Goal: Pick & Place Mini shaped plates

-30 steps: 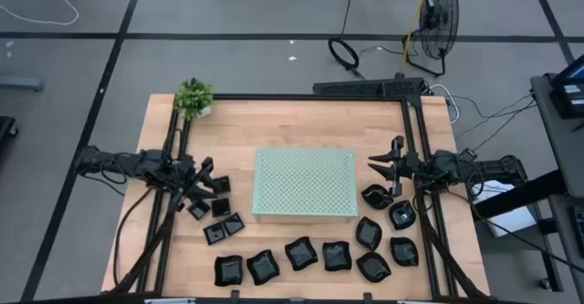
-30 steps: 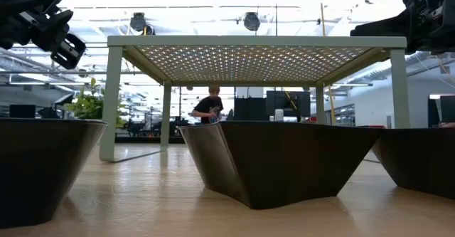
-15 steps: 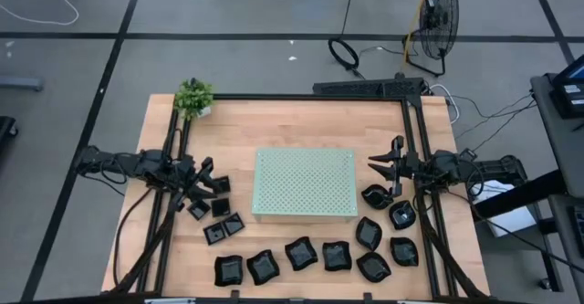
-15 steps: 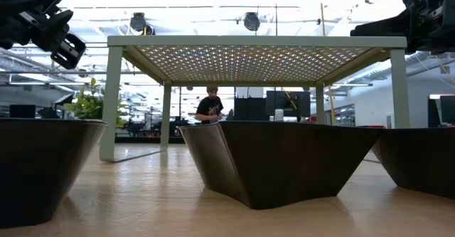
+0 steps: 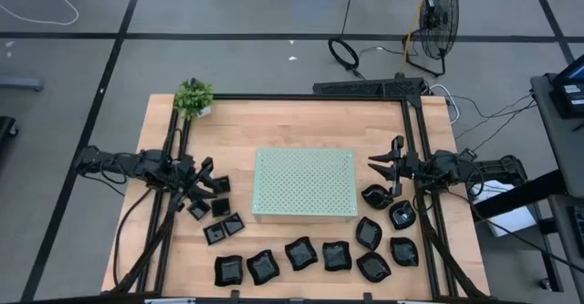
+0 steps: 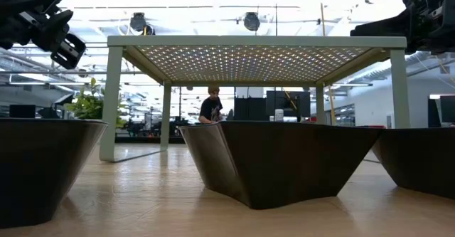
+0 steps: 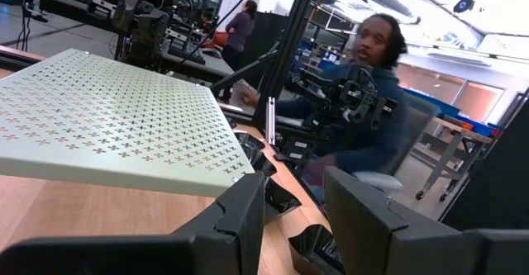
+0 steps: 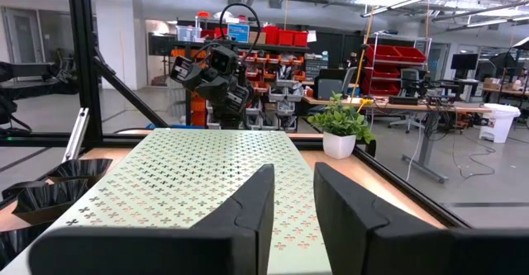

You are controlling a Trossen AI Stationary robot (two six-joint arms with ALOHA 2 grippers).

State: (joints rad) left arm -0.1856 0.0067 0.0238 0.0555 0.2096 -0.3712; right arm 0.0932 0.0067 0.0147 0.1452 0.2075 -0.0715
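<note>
Nearest the bench's front edge, glossy black dishes (image 5: 301,254) lie in a curving row on the pale, grained wooden bench (image 5: 274,126), some wavy-edged squares, some rounded leaf-like ovals; in the low view their dark slanted walls (image 6: 277,159) fill the foreground. The row bends up the right side to end beneath the right pincer (image 5: 387,170), while a few tiny square dishes (image 5: 219,208) sit at the left, just beside the left pincer (image 5: 206,187). Neither pincer holds anything: the left one's dark, blocky fingers (image 7: 364,225) stand parted with a clear gap, and the right one's fingers (image 8: 248,217) are likewise apart by a narrow slot. Between the two arms, at mid-bench, stands a pale green rectangular board (image 5: 305,183), flat, matte and pierced all over with small cross-shaped holes, raised on slim legs (image 6: 112,102). Farther back, at the far left corner, sits a small leafy plant (image 5: 193,97) in a white pot. Beyond the bench, a person (image 7: 376,101) in dark clothing is seated.
</note>
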